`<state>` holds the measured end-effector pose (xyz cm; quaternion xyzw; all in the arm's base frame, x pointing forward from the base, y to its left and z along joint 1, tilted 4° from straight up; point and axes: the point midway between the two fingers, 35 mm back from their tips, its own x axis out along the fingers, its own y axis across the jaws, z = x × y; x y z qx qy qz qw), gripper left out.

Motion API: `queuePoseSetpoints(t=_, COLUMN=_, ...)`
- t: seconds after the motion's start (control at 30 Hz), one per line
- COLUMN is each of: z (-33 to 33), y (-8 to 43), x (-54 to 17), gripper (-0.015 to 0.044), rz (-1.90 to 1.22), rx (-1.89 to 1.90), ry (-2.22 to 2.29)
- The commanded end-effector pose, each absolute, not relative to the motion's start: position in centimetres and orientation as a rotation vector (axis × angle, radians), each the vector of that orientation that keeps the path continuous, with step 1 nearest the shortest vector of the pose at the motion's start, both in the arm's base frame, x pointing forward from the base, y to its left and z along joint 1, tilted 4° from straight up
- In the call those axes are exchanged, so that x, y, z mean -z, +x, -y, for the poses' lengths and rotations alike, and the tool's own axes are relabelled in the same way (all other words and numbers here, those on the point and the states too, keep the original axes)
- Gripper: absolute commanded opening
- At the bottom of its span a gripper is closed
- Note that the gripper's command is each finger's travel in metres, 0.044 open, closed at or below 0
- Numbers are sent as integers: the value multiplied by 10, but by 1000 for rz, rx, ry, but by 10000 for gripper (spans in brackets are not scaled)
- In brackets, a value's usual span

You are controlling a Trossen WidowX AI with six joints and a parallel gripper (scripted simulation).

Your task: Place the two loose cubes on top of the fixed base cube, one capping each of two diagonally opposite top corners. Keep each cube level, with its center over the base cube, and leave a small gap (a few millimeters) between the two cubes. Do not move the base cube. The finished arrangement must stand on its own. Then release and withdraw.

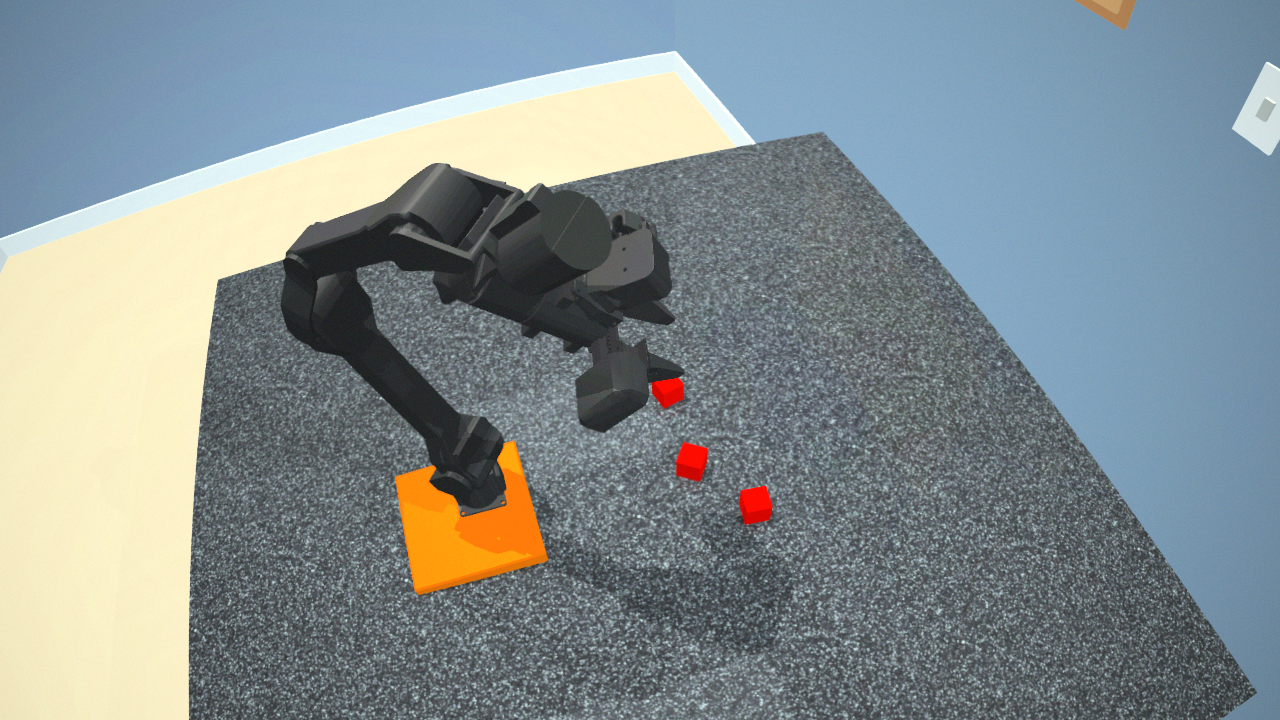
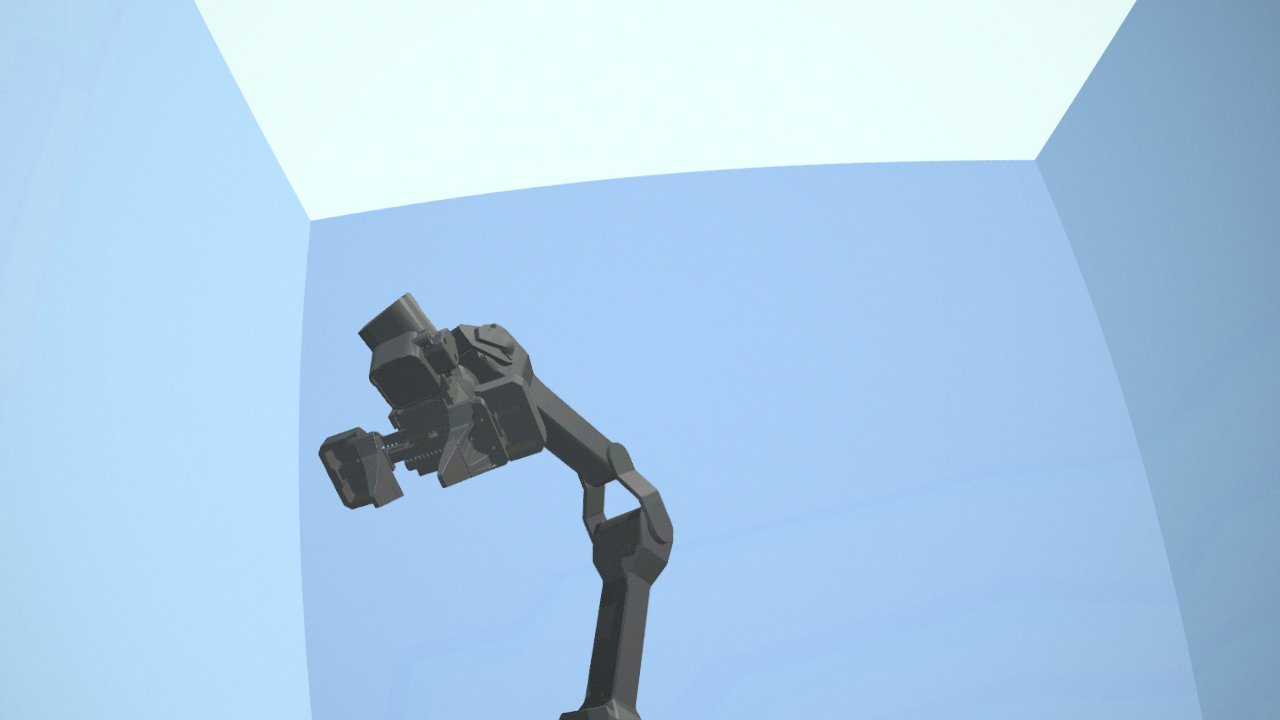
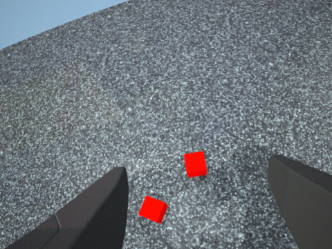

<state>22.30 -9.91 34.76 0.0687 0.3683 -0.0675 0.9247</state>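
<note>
Three red cubes of like size lie apart on the dark speckled table top. In the top view, one cube [image 1: 667,393] is partly hidden behind a fingertip, a second cube [image 1: 691,462] is in the middle, and a third cube [image 1: 755,505] is farthest right. I cannot tell which is the fixed base. The wrist view shows two cubes, an upper cube [image 3: 195,164] and a lower left cube [image 3: 153,209]; which two is unclear. My gripper [image 1: 678,345] [image 2: 421,490] [image 3: 198,171] is open and empty, high above the table. The exterior view shows no cubes.
The arm stands on an orange base plate [image 1: 429,559] at the left of the speckled table top [image 1: 939,537]. The table's far edge and a blue wall [image 1: 1029,179] show behind. A pale floor [image 1: 98,402] lies beyond the left edge.
</note>
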Motion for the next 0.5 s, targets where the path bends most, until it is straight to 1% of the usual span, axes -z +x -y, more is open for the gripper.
queuePoseSetpoints(t=0.0, z=112, y=246, x=-322, gripper=265, rz=-888, rx=33, ry=-56)
queuePoseSetpoints(t=0.47, z=127, y=311, x=-225, gripper=265, rz=-1211, rx=-481, ry=-677)
